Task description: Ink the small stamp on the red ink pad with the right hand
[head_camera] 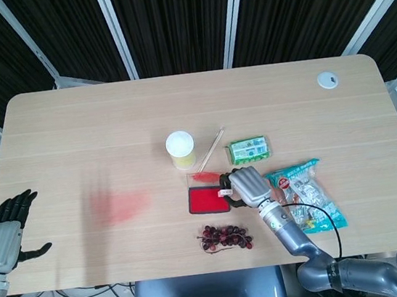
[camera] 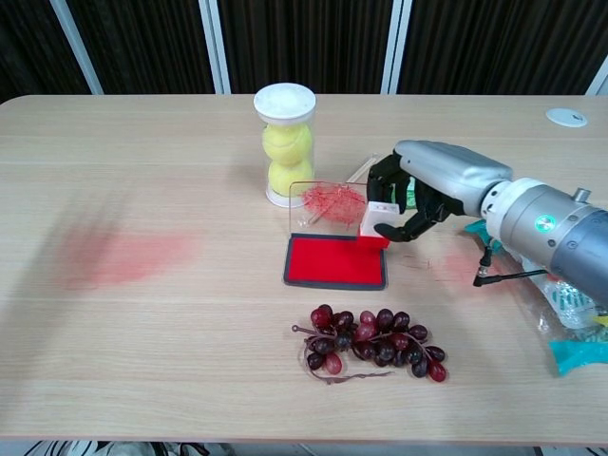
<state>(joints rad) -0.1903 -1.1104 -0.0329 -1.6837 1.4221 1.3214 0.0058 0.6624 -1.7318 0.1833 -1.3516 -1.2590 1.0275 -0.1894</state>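
Note:
The red ink pad point(camera: 334, 262) lies open in its dark tray at the table's middle, its clear lid point(camera: 326, 207) standing up behind it. In the head view the ink pad point(head_camera: 205, 199) shows just left of my right hand point(head_camera: 244, 186). My right hand point(camera: 429, 190) holds the small white stamp point(camera: 378, 226) in its fingertips, with the stamp's base at the pad's right rear corner. Whether it touches the ink is unclear. My left hand point(head_camera: 11, 226) hangs off the table's left front edge, fingers apart, holding nothing.
A clear tube of yellow balls point(camera: 284, 142) stands behind the pad. A bunch of dark grapes point(camera: 370, 344) lies in front of it. A green packet point(head_camera: 248, 149) and a snack bag point(head_camera: 308, 194) lie to the right, and a wooden stick point(head_camera: 212, 149) lies behind the pad. A red smear point(camera: 123, 258) marks the tabletop at left.

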